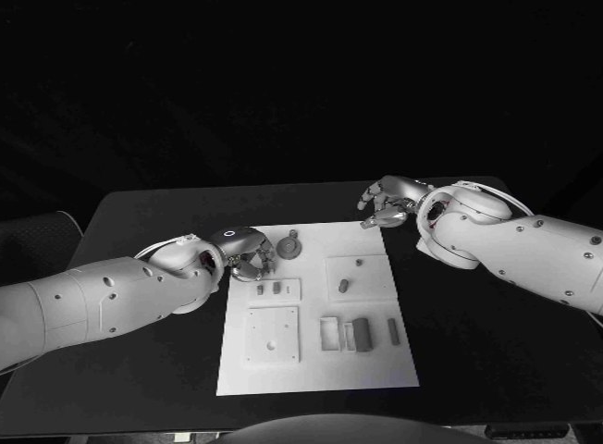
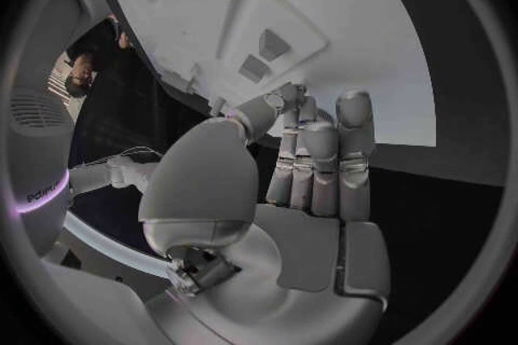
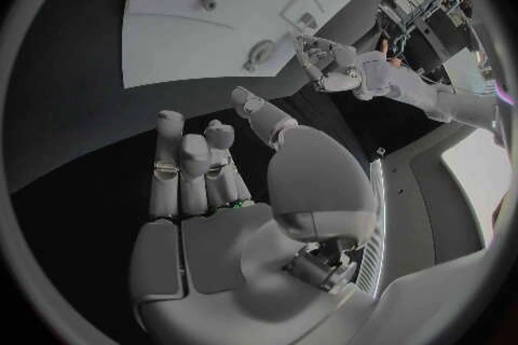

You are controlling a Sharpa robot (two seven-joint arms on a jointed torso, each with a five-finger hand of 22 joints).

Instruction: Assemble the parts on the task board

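Left robot hand [image 1: 246, 255] hovers, most likely holding something, at the task board [image 1: 382, 370] edge; right robot hand [image 1: 388, 201] empty, fingers apart

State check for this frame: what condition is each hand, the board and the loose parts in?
Left hand: most likely holding something, fingers nearly closed, over the board's left edge.
Right hand: empty, fingers apart, above the board's far right corner.
Task board: flat on the table.
Round part: lying loose on the board.
Long part: lying on the board.

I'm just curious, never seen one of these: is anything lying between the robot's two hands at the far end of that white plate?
Yes. In the head view a round grey part lies on the task board, just beside the left hand; from there to the right hand the board is bare.
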